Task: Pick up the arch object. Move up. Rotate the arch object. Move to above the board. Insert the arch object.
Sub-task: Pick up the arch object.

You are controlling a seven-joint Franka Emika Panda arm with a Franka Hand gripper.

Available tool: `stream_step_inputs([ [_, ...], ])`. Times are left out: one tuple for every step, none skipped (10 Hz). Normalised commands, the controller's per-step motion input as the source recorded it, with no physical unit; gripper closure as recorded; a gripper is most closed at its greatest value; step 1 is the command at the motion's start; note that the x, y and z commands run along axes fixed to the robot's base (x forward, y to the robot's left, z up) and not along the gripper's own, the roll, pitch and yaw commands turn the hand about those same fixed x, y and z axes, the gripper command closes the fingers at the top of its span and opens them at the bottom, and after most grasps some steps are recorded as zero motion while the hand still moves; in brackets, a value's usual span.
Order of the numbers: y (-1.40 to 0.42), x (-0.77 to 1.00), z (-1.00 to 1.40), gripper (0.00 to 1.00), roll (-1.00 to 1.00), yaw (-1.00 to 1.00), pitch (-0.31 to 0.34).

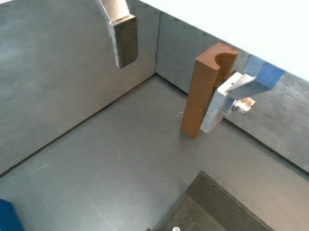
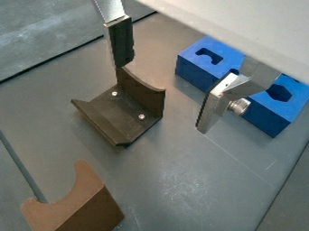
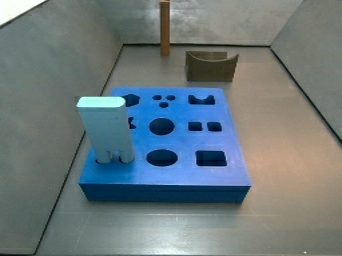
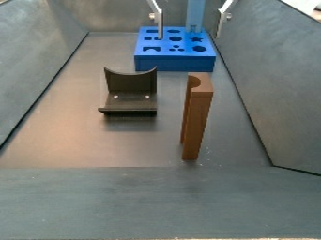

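Note:
The arch object (image 4: 197,117) is a tall orange-brown block with a notch at its top. It stands upright on the grey floor near a side wall and shows in a wrist view (image 1: 205,90), another wrist view (image 2: 72,209) and a side view (image 3: 164,28). The gripper (image 1: 167,95) hangs above the floor, open and empty, apart from the arch; in a wrist view (image 2: 163,96) nothing lies between its fingers. Its fingertips show at the top edge of a side view (image 4: 157,11). The blue board (image 3: 167,140) with cut-out holes lies flat, also seen in a side view (image 4: 175,49).
The dark fixture (image 4: 128,92) stands on the floor between the arch and the board, also in a wrist view (image 2: 121,113) and a side view (image 3: 210,66). A pale blue post (image 3: 104,130) stands in the board. Grey walls (image 3: 80,40) enclose the floor.

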Motion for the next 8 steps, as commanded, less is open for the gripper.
stream_step_inputs([
  [0.36,0.0,0.0,0.0,-0.03,0.0,0.001],
  [0.69,-0.15,0.0,0.0,-0.09,0.0,0.0],
  [0.9,-0.08,0.0,0.0,-0.17,0.09,0.0],
  [0.86,-0.15,0.0,0.0,-0.14,0.11,0.0],
  [0.85,-0.14,-0.03,0.0,-0.16,0.11,-0.049],
  [0.78,-0.07,-0.08,0.0,-0.15,0.09,-0.071],
  [0.65,0.0,-0.26,0.0,-0.1,0.07,-0.116],
  [0.39,0.0,-0.45,0.0,0.0,0.07,-0.143],
])
